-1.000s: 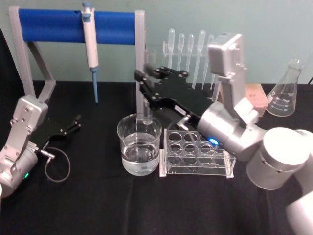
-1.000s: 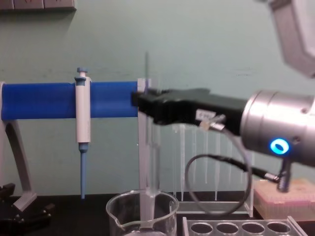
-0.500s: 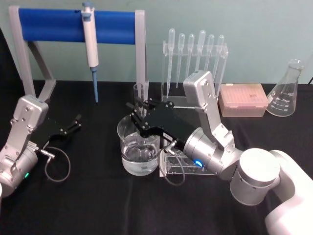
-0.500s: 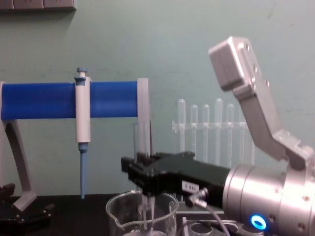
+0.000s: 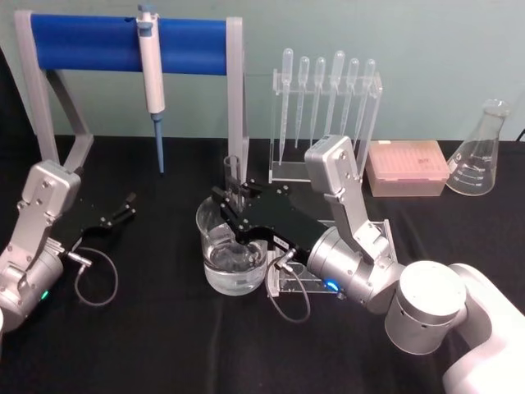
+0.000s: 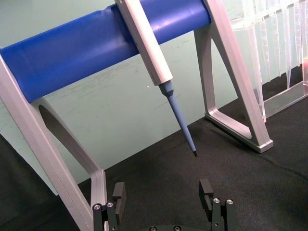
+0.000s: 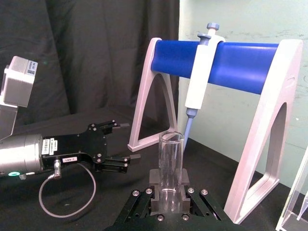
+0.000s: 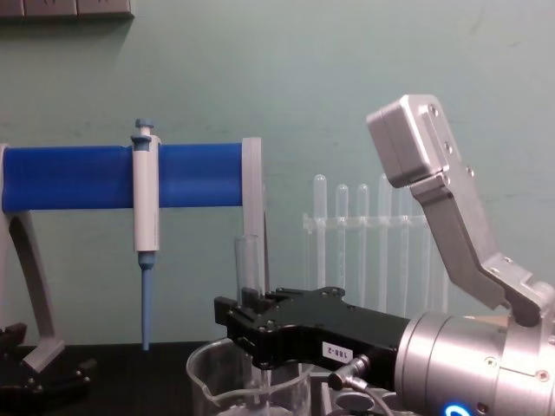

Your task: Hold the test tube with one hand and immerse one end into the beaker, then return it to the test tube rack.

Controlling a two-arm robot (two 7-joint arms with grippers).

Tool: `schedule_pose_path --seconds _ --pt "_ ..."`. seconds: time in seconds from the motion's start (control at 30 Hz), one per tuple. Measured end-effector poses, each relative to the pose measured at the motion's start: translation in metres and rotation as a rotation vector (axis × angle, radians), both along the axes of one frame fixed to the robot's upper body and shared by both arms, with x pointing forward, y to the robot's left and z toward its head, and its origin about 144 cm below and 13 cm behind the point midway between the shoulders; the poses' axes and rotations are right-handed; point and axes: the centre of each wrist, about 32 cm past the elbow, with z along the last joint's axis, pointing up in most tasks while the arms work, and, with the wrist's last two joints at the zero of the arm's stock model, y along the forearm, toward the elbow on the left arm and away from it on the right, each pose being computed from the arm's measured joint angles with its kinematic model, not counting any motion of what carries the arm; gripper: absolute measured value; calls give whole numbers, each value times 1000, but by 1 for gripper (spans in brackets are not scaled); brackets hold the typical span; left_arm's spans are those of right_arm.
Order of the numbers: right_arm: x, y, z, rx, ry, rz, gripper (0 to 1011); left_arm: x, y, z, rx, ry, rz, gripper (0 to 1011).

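Glass tube (image 5: 233, 172), pinched tight in the right hand (image 5: 235, 199) over the beaker (image 5: 210, 250), should dip straight down, off its wall; open left hand (image 5: 125, 205) rests left of it.

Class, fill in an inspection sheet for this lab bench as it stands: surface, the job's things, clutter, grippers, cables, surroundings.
Surface: black cloth table, no spill seen.
Job's things: test tube upright, lower end inside the beaker, which holds water; test tube rack beside the beaker, partly behind the right arm.
Clutter: pipette hanging on the blue stand; plastic pipettes in their holder; pink tip box; conical flask.
Grippers: right gripper over the beaker, jaws shut on the test tube; left gripper parked at the table's left, jaws open and empty.
Cables: grey loop by the left wrist; second loop under the right wrist, in front of the rack.
Surroundings: pale green wall behind; grey box on it; black curtain at the side.
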Motion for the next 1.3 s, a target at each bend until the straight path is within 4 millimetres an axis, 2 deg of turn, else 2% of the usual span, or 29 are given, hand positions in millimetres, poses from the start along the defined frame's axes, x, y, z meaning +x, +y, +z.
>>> schedule_pose_path --seconds 1.3 --pt "1 0 2 2 -3 0 225 0 0 0 0 0 0 1000"
